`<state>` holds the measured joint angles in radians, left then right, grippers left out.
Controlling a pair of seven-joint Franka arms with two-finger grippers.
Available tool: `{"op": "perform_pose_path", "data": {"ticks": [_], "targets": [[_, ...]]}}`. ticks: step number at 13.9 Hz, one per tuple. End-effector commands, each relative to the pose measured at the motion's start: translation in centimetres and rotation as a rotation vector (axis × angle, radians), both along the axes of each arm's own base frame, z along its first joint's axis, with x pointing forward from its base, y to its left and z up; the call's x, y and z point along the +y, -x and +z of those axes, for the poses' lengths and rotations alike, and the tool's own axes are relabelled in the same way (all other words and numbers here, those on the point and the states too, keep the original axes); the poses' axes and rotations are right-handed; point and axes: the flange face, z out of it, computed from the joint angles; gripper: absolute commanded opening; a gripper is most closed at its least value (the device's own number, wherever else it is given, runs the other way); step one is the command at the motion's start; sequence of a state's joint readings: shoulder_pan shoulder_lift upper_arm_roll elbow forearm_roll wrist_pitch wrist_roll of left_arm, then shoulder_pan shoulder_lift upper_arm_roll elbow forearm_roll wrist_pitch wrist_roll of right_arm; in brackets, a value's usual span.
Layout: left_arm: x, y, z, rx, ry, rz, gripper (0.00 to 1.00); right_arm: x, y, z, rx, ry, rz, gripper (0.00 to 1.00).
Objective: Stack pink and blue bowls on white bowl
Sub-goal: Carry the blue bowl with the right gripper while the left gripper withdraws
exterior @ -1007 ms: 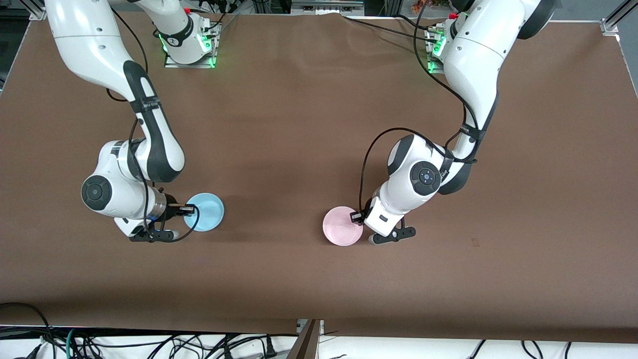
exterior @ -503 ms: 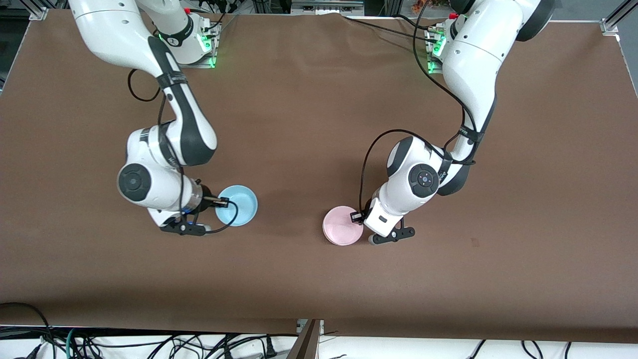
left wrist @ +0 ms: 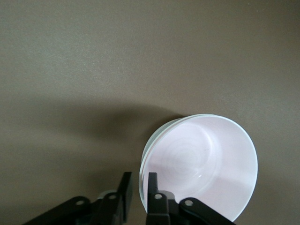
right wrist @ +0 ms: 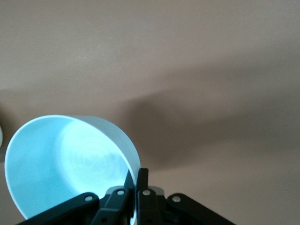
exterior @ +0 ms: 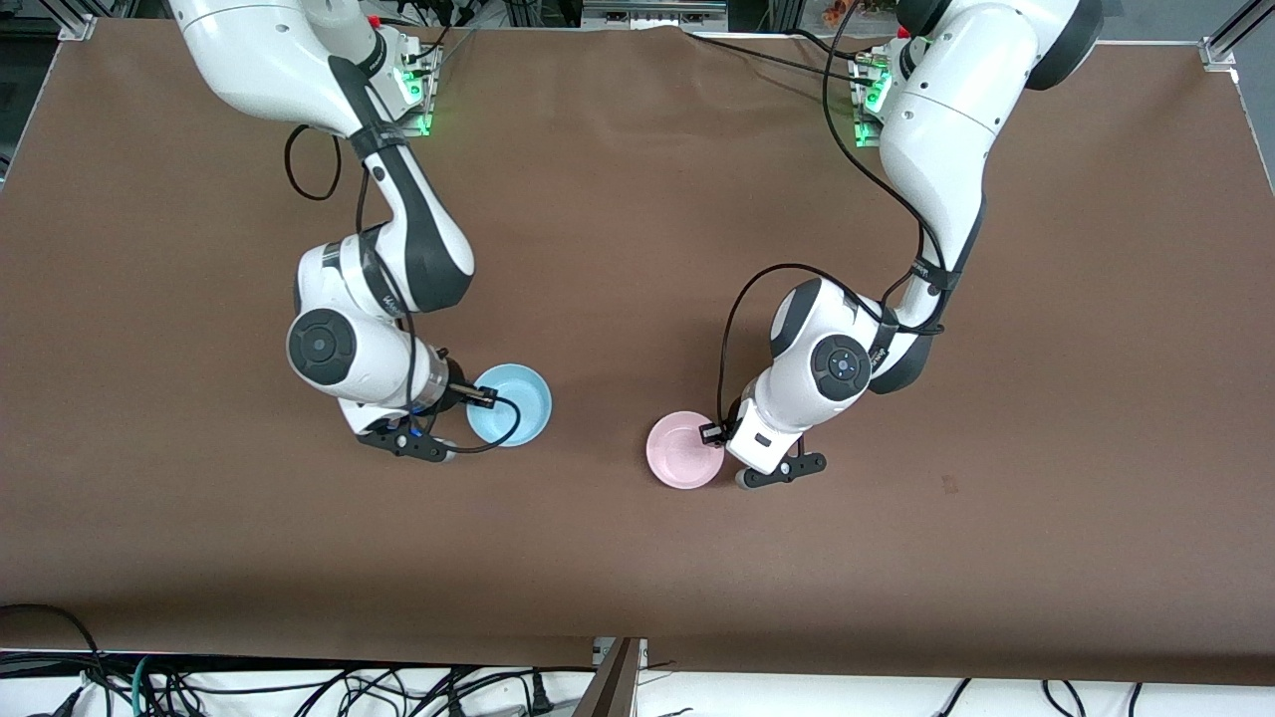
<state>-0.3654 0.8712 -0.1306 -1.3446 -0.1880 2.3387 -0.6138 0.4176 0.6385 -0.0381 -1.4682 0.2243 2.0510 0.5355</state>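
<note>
The pale pink bowl (exterior: 685,450) sits nested in the white bowl, which shows only as a thin pale rim (left wrist: 151,145) under it in the left wrist view. My left gripper (exterior: 713,434) is at the pink bowl's (left wrist: 201,159) edge. Its fingers (left wrist: 139,180) are open, one on each side of the stacked rims, with table showing between the outer finger and the rim. My right gripper (exterior: 485,398) is shut on the rim of the light blue bowl (exterior: 510,404). It holds the bowl above the table beside the pink bowl, toward the right arm's end. The right wrist view shows the right gripper (right wrist: 136,176) pinching the blue bowl's (right wrist: 61,164) wall.
The brown table (exterior: 637,229) is bare around both bowls. The arm bases (exterior: 383,90) stand at the edge farthest from the front camera. Cables (exterior: 299,687) hang below the table edge nearest that camera.
My right arm has carried the blue bowl across the table toward the pink bowl. The left arm and the pink bowl have barely moved.
</note>
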Motion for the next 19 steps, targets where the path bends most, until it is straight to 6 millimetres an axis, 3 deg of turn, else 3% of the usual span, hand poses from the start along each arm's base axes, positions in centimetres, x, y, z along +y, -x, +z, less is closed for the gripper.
{"op": "perform_pose_path", "data": {"ticks": [1,3,4,6,9,12,15,17,19], "targets": [[0.2,-0.2,2.6,0.044,-0.02,0.001,1.0,1.5,-0.2,1.2,0.008,-0.026,-0.048,0.0],[2.0,-0.6,6.0,0.064,-0.033,0.003,1.0,3.5,-0.3,1.7,0.016,-0.066,-0.116,0.0],[4.2,-1.1,8.4,0.059,-0.047,0.011,1.0,4.7,-0.5,2.0,0.016,-0.083,-0.149,0.0],[10.8,-1.9,13.6,0.101,-0.083,0.053,1.0,7.8,-0.8,2.6,0.0,-0.108,-0.218,0.0],[20.9,-0.4,23.4,0.146,-0.144,-0.016,1.0,13.7,-0.3,1.0,-0.066,-0.159,-0.321,0.0],[31.1,1.2,29.3,0.137,-0.194,-0.016,1.0,19.6,0.5,-1.3,-0.128,-0.214,-0.356,0.0],[33.6,3.6,33.8,0.119,-0.263,-0.096,1.0,21.7,1.2,-2.9,-0.171,-0.236,-0.372,0.0],[34.2,5.7,35.3,0.126,-0.262,-0.09,1.0,22.5,1.8,-4.4,-0.194,-0.216,-0.338,0.0],[34.2,6.7,35.3,0.134,-0.261,-0.095,1.0,23.0,2.0,-5.1,-0.232,-0.215,-0.314,0.0]]}}
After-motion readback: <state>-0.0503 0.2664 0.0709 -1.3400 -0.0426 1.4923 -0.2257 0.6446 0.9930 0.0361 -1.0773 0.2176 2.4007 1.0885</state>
